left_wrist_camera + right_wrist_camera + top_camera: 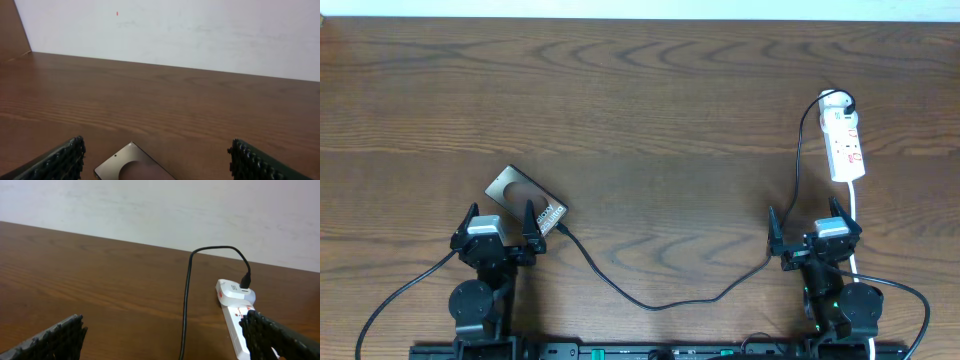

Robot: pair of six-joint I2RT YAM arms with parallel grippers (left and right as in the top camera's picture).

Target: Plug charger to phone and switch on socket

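The phone (pixel 523 198) is lying slantwise on the brown wooden surface (pixel 650 90), and the white lettering at its near end is too small to read. The left fingers (pixel 60 162) are standing wide apart over that end, gripping nothing. The charger (pixel 650 303) is trailing from just beside the lettering to its black plug in the socket (pixel 846 148). Its tip is sitting in the phone. The socket is showing red markings, unreadable. The right fingers (pixel 55 340) are spread wide and empty near the socket.
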